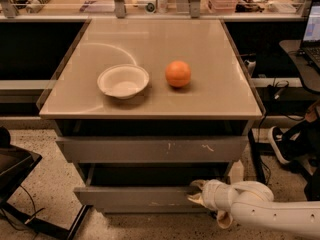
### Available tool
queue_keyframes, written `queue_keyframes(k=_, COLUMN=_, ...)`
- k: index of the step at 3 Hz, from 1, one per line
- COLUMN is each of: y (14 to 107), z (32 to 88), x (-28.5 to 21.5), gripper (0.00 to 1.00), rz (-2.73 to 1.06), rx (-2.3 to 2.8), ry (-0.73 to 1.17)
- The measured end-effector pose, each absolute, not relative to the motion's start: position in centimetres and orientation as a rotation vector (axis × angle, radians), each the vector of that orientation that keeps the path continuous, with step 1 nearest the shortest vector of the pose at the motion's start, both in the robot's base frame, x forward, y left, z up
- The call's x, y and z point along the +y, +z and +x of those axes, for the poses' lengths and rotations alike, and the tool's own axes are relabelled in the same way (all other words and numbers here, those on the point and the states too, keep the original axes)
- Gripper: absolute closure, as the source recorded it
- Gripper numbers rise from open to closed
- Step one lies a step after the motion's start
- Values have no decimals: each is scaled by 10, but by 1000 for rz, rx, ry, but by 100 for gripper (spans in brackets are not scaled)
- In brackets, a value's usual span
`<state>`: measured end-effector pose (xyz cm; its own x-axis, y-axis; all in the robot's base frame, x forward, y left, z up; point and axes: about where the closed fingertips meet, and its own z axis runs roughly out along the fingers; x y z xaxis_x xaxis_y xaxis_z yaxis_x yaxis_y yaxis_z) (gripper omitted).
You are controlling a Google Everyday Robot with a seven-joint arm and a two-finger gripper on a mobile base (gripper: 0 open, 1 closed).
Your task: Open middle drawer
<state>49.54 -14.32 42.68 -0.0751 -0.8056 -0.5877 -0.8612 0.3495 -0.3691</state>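
Observation:
The middle drawer (135, 196) is the plain grey front below the wider scratched front (150, 150). It stands pulled out a little, with a dark gap above its top edge. My gripper (195, 192) reaches in from the lower right on a white arm. It is at the right end of the middle drawer's front, with one finger (198, 184) over the top edge and the other in front of it, shut on that edge.
A white bowl (123, 81) and an orange (178, 73) sit on the beige cabinet top (210, 99). A black stand (15, 174) is on the floor at left. A desk, cables and a shoe (280, 144) are at right.

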Motion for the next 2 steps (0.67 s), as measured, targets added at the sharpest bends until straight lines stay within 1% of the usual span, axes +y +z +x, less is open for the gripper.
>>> queue_keyframes(k=1, y=430, z=495, x=-143, gripper=100, rz=-1459, rx=1876, ry=96)
queue_keyframes(k=2, y=429, z=472, x=-132, gripper=100, rz=-1502, rx=1799, ry=113)
